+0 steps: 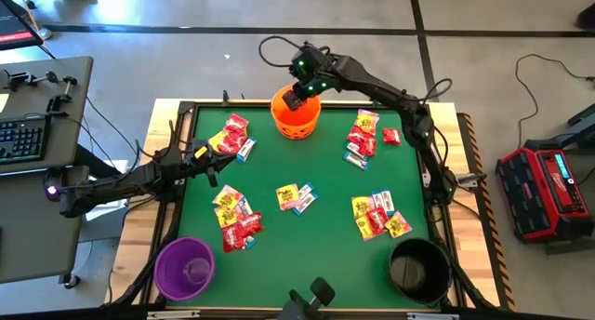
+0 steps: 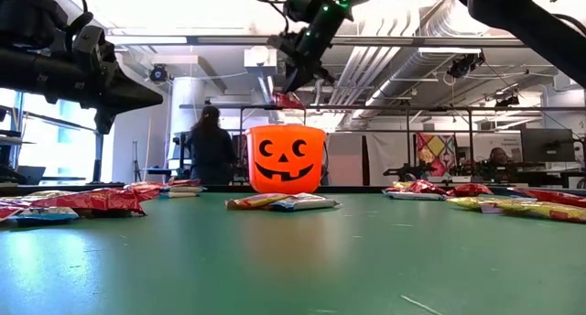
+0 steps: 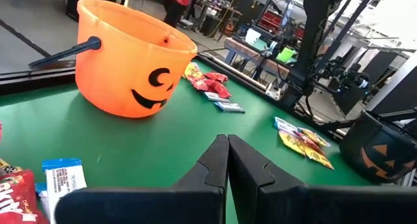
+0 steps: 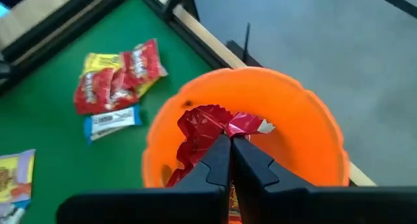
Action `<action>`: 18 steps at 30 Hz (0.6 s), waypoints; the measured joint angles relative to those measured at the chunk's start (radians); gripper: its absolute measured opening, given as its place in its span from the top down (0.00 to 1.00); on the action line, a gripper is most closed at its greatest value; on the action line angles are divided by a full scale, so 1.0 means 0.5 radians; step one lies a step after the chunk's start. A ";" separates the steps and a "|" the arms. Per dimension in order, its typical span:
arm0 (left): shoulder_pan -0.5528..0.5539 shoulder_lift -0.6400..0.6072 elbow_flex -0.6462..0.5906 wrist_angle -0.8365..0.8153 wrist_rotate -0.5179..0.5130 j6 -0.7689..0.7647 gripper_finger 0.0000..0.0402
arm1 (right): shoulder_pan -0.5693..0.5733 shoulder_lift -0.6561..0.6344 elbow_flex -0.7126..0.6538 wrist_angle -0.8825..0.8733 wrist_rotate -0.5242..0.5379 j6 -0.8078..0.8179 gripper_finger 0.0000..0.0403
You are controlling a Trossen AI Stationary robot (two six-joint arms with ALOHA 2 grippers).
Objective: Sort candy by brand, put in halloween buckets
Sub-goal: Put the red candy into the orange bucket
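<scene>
My right gripper [image 1: 297, 97] is over the orange bucket [image 1: 296, 115] at the far middle of the table, shut on a crumpled red candy packet [image 4: 208, 129]. In the low view the packet [image 2: 288, 101] hangs just above the bucket's rim [image 2: 286, 129]. My left gripper [image 3: 228, 146] is shut and holds nothing, level above the table's left side [image 1: 218, 162]. Heaps of red, yellow and white-blue candy [image 1: 237, 218] lie flat on the green mat. The purple bucket [image 1: 184, 267] and the black bucket [image 1: 418, 269] stand at the near corners. My right gripper pinches the red packet between its two fingers [image 4: 218, 159], at a crumpled part near its middle [image 4: 223, 134]. The fingers slant down from above, over the bucket's open mouth. The packet is lifted clear and sticks out crumpled past the fingertips.
More candy heaps lie at the far left [image 1: 232, 136], far right [image 1: 367, 134], middle [image 1: 296, 199] and near right [image 1: 379, 216]. A raised frame [image 1: 186, 106] rims the mat. Beside the table are a desk with a keyboard [image 1: 23, 139] and a red case [image 1: 548, 190].
</scene>
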 joint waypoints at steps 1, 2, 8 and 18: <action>0.000 0.003 0.000 0.002 0.002 0.000 1.00 | 0.003 0.000 -0.007 0.001 -0.021 0.008 1.00; 0.000 0.004 0.000 0.001 0.001 -0.001 1.00 | 0.002 0.007 -0.010 -0.030 -0.030 0.009 1.00; 0.000 0.039 0.000 0.008 0.002 -0.047 1.00 | -0.001 0.052 -0.016 -0.088 0.025 -0.061 1.00; 0.000 0.089 0.000 -0.001 0.002 -0.036 1.00 | -0.014 0.314 -0.017 -0.064 0.030 -0.051 1.00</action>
